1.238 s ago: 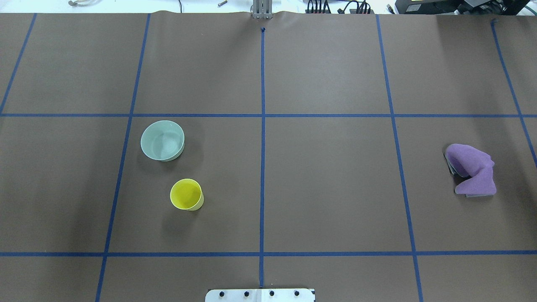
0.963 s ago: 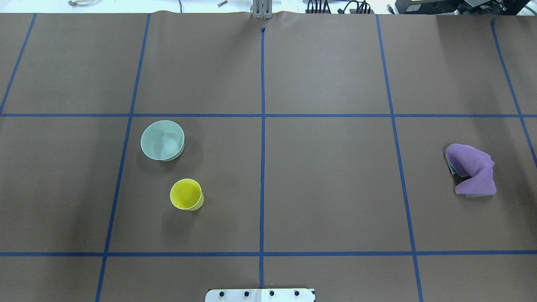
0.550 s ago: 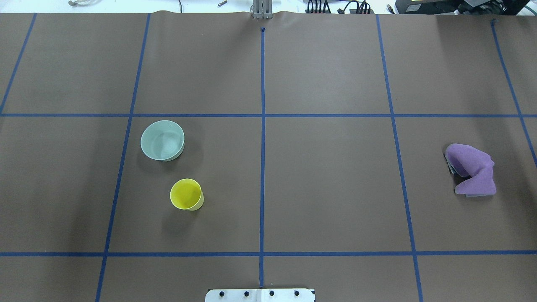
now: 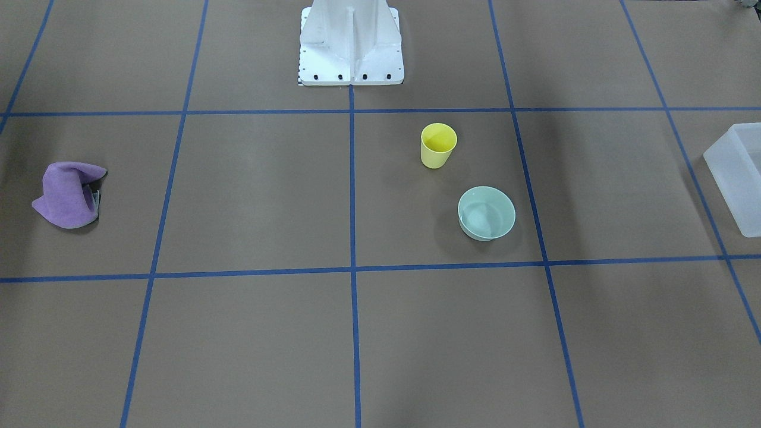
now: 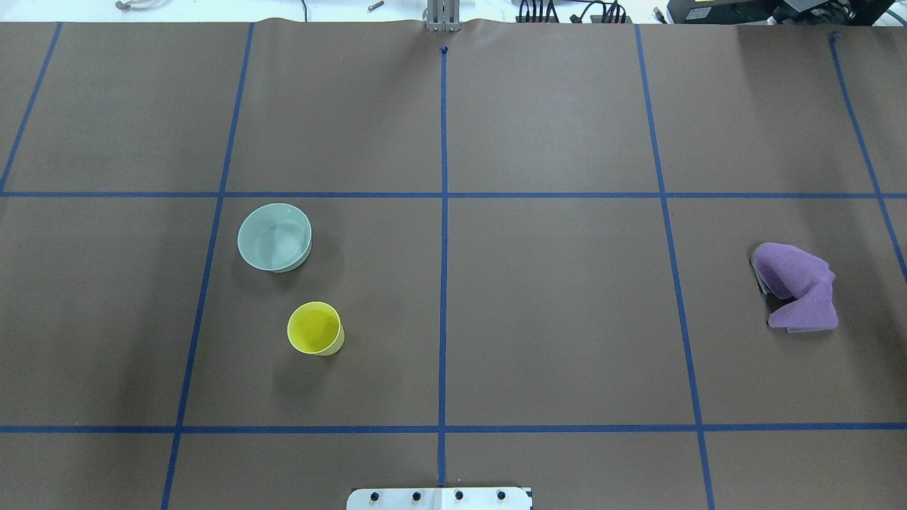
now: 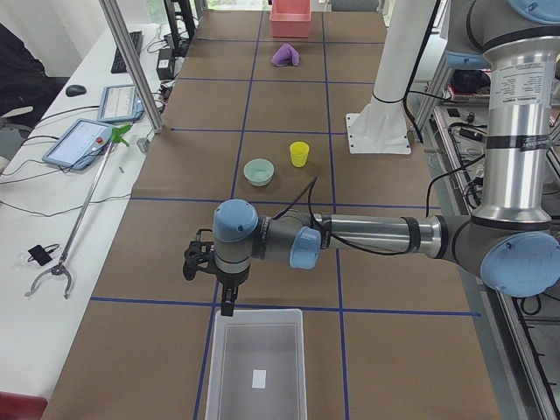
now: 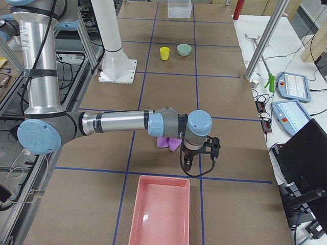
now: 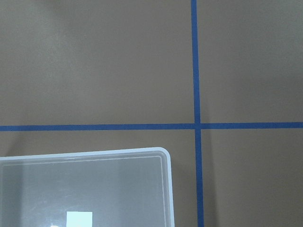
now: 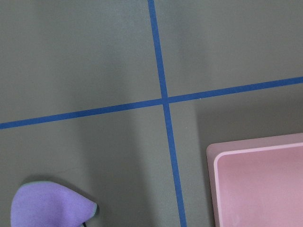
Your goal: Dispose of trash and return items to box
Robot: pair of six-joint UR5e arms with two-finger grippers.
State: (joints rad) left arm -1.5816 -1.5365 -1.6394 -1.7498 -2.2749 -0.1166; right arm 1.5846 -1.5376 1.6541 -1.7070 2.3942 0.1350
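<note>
We log two arms of one build. Left arm [image 6: 367,234]: bare silver tubes, grey joint housings, light blue round caps, and a black cable looping along the forearm. Right arm [image 7: 115,121]: same silver tubes, grey joints and blue caps, with a thin black cable looping under the wrist. We see the left gripper [image 6: 227,296] and right gripper [image 7: 187,159] as black, each with a black boxy mount beside it. Pedestal [image 4: 351,35]: white ribbed column on a white base plate, with black screws in a row along its edge.

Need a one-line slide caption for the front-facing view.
Yellow cup and mint bowl stand apart mid-table; purple cloth far left, box at right edge.
</note>
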